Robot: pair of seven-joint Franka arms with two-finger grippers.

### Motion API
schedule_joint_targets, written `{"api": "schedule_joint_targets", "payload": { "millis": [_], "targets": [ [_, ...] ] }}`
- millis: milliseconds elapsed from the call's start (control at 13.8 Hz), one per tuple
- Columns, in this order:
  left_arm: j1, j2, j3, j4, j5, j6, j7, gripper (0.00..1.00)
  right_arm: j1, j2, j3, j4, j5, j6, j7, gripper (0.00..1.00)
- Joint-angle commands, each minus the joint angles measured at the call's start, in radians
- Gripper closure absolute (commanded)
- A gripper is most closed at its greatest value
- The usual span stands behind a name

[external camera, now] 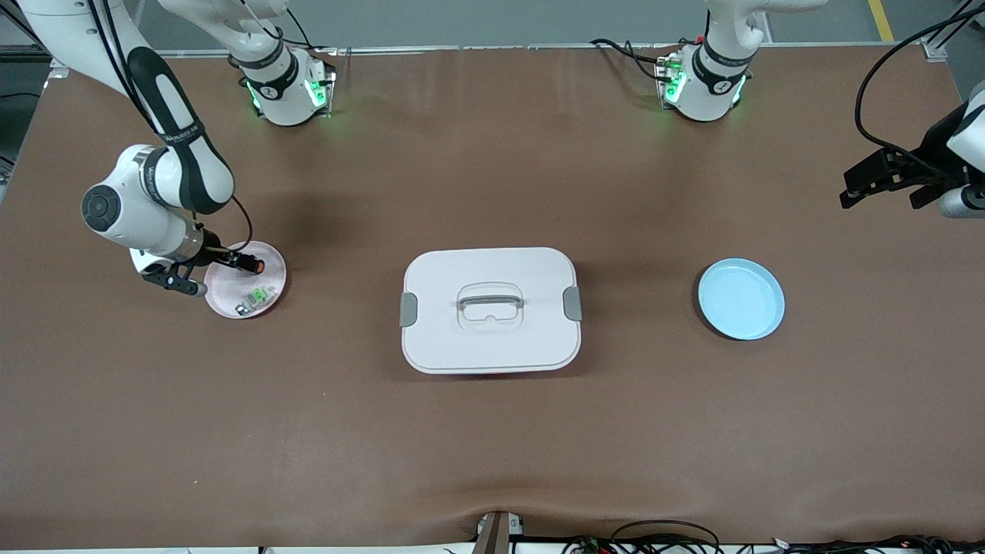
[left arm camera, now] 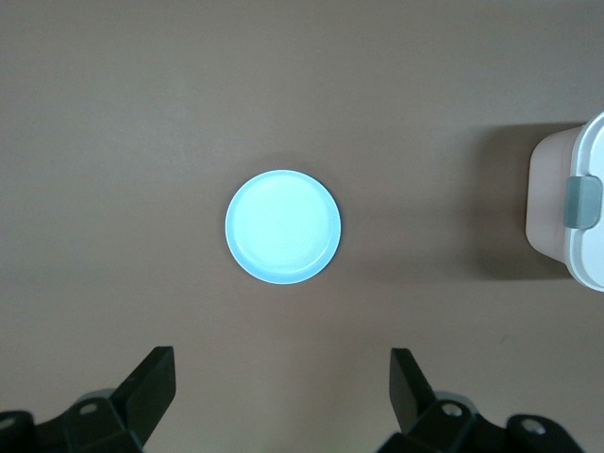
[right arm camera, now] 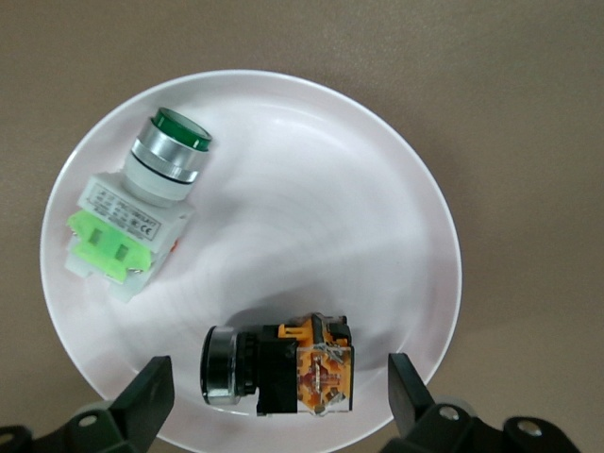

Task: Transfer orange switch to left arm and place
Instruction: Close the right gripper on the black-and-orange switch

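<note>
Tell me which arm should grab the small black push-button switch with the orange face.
Right. The right gripper hangs open over the pink round plate holding the orange switch. The left gripper waits open near the pale blue round plate, past the white plastic box.

The right arm bends down from the upper left of the front view, its right tool (external camera: 202, 271) low at the left, fingers spread wide. The left arm waits at the right edge, its left tool (external camera: 885, 188) raised, fingers apart.
</note>
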Motion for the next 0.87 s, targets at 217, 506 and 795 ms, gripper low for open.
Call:
{"api": "schedule_joint_targets", "payload": {
  "millis": [217, 506, 795],
  "targets": [
    [0.003, 0.011, -0.003, 0.025, 0.011, -0.015, 0.010, 0.00, 0.013, 0.023, 0.002, -0.006, 0.008, 0.019, 0.007, 0.00],
    [0.003, 0.011, -0.003, 0.025, 0.011, -0.015, 0.010, 0.00, 0.030, 0.043, 0.002, -0.006, 0.008, 0.042, 0.007, 0.00],
    [0.003, 0.011, -0.003, 0.025, 0.011, -0.015, 0.010, 0.00, 0.029, 0.052, 0.002, -0.003, 0.008, 0.044, 0.001, 0.00]
  ]
}}
